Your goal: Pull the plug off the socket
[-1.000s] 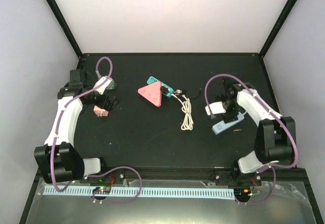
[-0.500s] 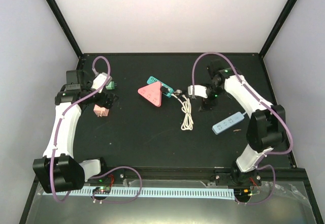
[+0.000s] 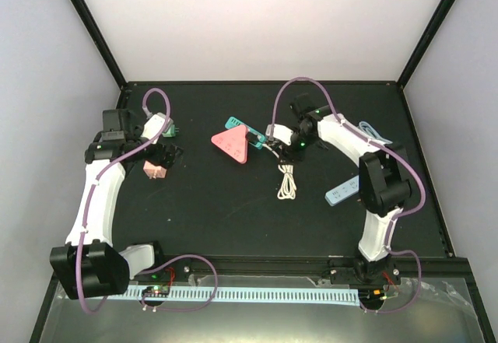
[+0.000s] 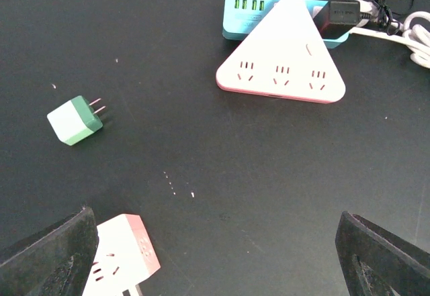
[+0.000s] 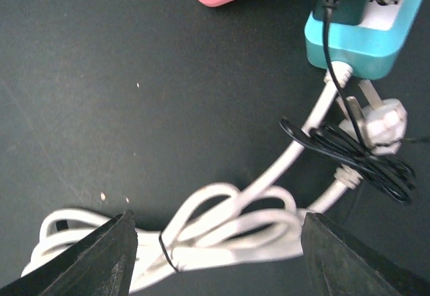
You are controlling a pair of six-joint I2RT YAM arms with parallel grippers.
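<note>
A teal power strip (image 3: 243, 128) lies behind a pink triangular socket (image 3: 232, 145). A black plug (image 4: 342, 14) sits in the strip's right end, its thin black cord (image 5: 356, 155) bundled beside a loose white plug (image 5: 383, 118). My right gripper (image 3: 286, 150) is open and empty, low over the coiled white cable (image 5: 235, 222) just by that end of the strip (image 5: 363, 41); the wrist view (image 5: 222, 256) shows its jaws wide apart. My left gripper (image 3: 165, 155) is open and empty at the left (image 4: 215, 256), far from the strip (image 4: 269, 14).
A pink cube socket (image 3: 156, 170) lies by the left gripper, and a green adapter (image 3: 168, 131) behind it. A light blue power strip (image 3: 346, 190) lies at the right. The white cable coil (image 3: 288, 181) stretches toward the front. The triangular socket (image 4: 282, 61) partly covers the teal strip.
My right arm has swung left, from over the light blue strip to the cable end of the teal strip. The left arm has barely moved.
</note>
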